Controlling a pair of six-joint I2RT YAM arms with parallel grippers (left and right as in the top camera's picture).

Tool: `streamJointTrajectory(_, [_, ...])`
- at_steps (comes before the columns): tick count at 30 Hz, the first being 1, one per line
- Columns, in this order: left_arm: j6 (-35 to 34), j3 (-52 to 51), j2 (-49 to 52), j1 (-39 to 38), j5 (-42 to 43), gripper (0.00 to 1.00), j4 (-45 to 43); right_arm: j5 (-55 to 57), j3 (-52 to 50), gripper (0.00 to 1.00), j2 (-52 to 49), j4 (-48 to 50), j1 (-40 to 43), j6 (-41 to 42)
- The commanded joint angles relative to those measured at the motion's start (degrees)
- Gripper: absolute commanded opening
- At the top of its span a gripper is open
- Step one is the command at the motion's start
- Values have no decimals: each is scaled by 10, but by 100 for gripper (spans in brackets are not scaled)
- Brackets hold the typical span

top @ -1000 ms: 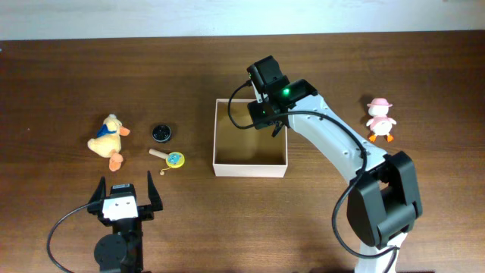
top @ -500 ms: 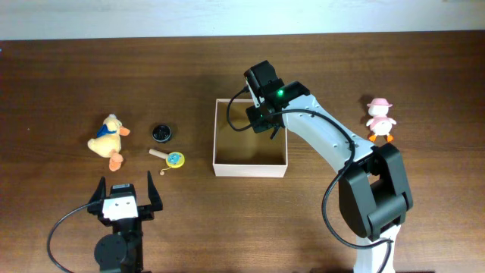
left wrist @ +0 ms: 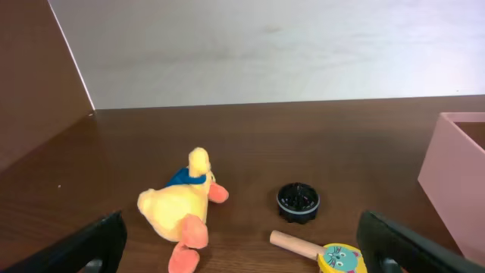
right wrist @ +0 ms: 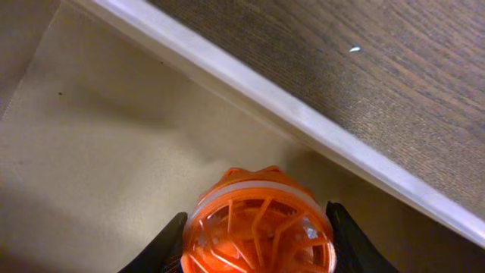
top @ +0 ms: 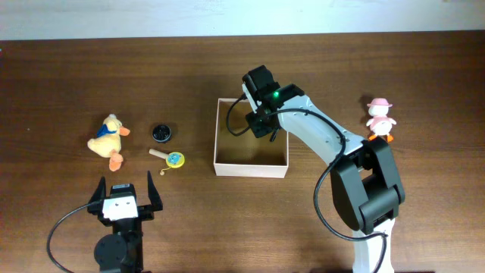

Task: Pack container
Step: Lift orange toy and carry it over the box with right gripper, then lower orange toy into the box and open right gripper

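The container [top: 250, 168], a shallow square box with white walls and a tan inside, sits mid-table. My right gripper [top: 262, 126] hangs over its far right part. In the right wrist view that gripper [right wrist: 258, 244] is shut on an orange lattice ball [right wrist: 259, 224], a black finger [right wrist: 168, 246] on each side. The ball is just above the tan floor [right wrist: 98, 152], close to the white wall [right wrist: 303, 114]. My left gripper [top: 125, 184] rests open near the front left edge, and in its own view the left gripper [left wrist: 246, 250] has nothing between its fingers.
Left of the box lie a yellow plush duck [top: 108, 138], a black round cap [top: 161, 133] and a wooden stick with a cat-face disc [top: 170, 158]. A pink duck figure [top: 379, 119] stands right of the box.
The right gripper has moved down a little into the box, still holding the ball. The left arm has not moved.
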State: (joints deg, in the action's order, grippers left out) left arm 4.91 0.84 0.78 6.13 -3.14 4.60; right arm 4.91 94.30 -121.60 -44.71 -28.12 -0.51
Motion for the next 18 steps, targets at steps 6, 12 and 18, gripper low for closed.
streamJointTrajectory(6, [5,-3,-5,0,8,99,0,3,7,27,-7,2,-4,-8])
streamJointTrajectory(12, [5,-3,-5,0,8,99,0,3,7,54,-7,2,-4,-8])
streamJointTrajectory(18, [5,-3,-5,0,8,99,0,3,7,59,-7,2,-4,-8])
